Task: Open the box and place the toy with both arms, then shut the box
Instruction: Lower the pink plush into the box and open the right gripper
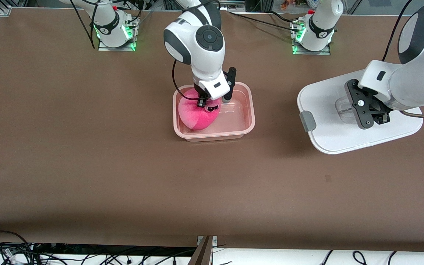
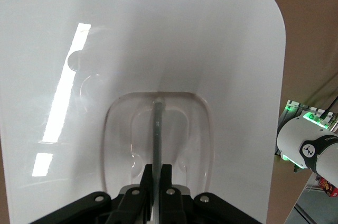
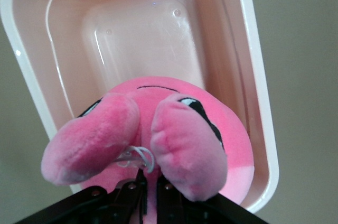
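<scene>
1. We see the brown table point(image 1: 123, 165); both arms reach out over it from their bases.
2. The white lid point(image 1: 329, 136) is off the box and is held up over the left arm's end of the table, well apart from the box; one grey side clip point(image 1: 307, 121) shows on its edge.
3. The box point(image 1: 247, 127) stands open near the table's middle, its clear floor bare.
4. The toy point(image 1: 195, 114) is held above the box, at the end toward the right arm's side; its ear flaps point(image 3: 182, 139) point up at the wrist camera.
5. The right gripper point(image 1: 205, 105) is closed on the toy, its fingers pinching between the flaps.
6. The left gripper point(image 1: 375, 116) is clamped on the lid's clear centre handle point(image 2: 157, 139).
</scene>
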You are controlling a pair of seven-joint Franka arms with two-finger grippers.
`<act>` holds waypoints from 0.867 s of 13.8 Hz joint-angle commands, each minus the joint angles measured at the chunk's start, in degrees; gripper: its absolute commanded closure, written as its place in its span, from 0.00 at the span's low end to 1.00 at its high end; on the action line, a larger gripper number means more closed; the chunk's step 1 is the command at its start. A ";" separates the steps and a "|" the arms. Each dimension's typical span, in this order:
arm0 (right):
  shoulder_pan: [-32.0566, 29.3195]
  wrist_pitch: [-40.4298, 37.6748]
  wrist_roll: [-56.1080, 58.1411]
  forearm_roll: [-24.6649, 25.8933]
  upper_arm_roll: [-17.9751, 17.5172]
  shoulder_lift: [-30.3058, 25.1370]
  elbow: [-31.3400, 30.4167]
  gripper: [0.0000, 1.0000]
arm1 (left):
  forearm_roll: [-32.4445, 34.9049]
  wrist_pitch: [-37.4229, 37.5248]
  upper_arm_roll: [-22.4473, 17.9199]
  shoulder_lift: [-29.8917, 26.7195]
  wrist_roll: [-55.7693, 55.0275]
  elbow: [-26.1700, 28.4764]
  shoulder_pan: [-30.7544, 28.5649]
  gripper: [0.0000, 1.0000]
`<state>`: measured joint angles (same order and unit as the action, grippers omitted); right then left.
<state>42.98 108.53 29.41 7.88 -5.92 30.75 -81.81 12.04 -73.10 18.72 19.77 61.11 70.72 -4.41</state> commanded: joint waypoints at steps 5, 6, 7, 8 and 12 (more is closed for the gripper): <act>0.35 7.64 0.65 6.77 1.09 8.53 2.01 0.01 | 1.41 -0.46 0.35 -0.34 3.13 0.29 -0.86 1.00; 0.61 9.05 -0.04 7.06 1.09 9.50 2.01 0.00 | 1.41 -0.47 0.35 -0.34 3.48 0.38 -1.56 1.00; 0.87 10.98 -2.40 7.06 1.09 10.11 2.01 0.00 | 1.41 -0.47 0.35 -0.26 3.66 0.38 -1.65 1.00; 0.96 13.09 -5.90 6.97 1.00 10.47 2.01 0.00 | 1.41 -0.47 0.35 -0.25 3.66 0.38 -1.65 1.00; 1.31 22.67 -13.66 6.62 0.65 11.53 2.18 0.00 | 1.41 -0.47 0.35 -0.25 3.66 0.38 -1.65 1.00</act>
<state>43.79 128.36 19.55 13.62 -5.25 40.69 -81.51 12.04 -73.10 18.66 19.97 63.24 70.73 -5.76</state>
